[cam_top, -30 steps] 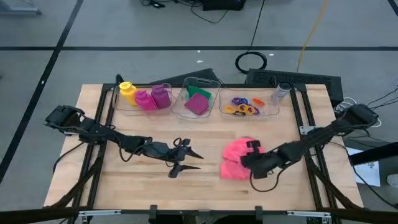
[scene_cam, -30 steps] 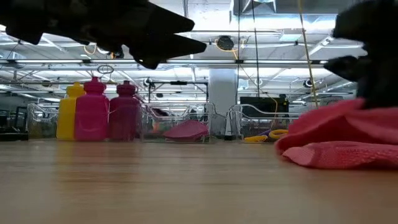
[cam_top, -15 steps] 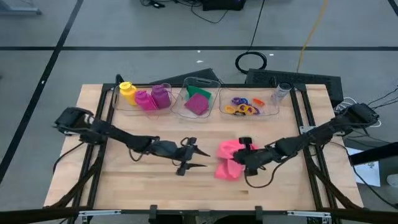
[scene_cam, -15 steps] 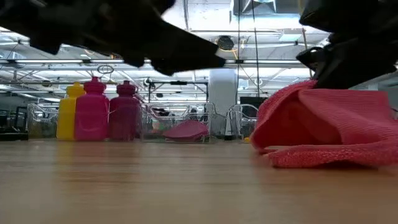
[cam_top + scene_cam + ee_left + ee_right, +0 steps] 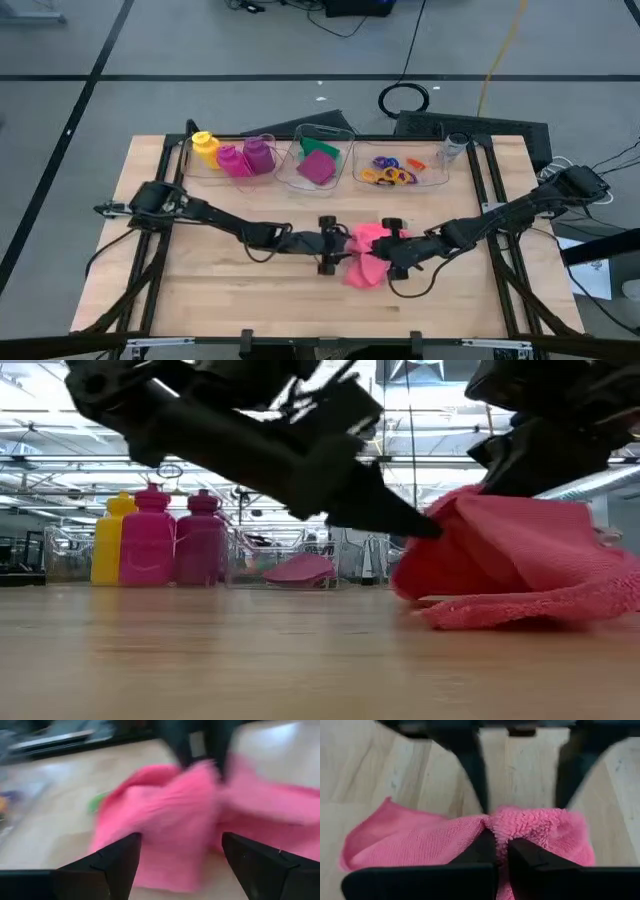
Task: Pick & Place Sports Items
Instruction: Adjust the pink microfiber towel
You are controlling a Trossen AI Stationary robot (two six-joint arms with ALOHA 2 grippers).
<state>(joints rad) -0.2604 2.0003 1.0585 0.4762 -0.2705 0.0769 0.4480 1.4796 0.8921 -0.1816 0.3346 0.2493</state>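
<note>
A pink cloth (image 5: pixel 362 255) lies bunched at the middle of the table, one part raised in a peak (image 5: pixel 470 510). My right gripper (image 5: pixel 392 250) comes from the right and is shut on it, as its wrist view (image 5: pixel 501 847) shows. My left gripper (image 5: pixel 335 248) reaches in from the left, open, with its fingers on either side of the cloth's left part (image 5: pixel 170 820). Yellow, magenta and purple bottles (image 5: pixel 232 155), green and magenta cloths (image 5: pixel 318 162) and coloured rings (image 5: pixel 392 170) lie in clear bins at the far edge. My right gripper pinches a raised fold of the pink cloth (image 5: pixel 507 822) between its two fingers, coming from the table's right and slanting down. The held part is lifted; the cloth's lower edge (image 5: pixel 520 610) lies on the table. My left gripper's fingertip (image 5: pixel 420 525) is at the cloth's left side; I cannot tell whether it touches.
Three clear bins (image 5: pixel 300 175) stand in a row along the far edge, with a small clear container (image 5: pixel 452 148) to their right. Bare wooden tabletop (image 5: pixel 230 290) lies at the near left and near right.
My left gripper has gone toward the table's right, up to the pink cloth, staying open. My right gripper has pulled its held part of the cloth a little to the left and up, so the cloth has bunched into a peak while its lower edge stays on the table.
</note>
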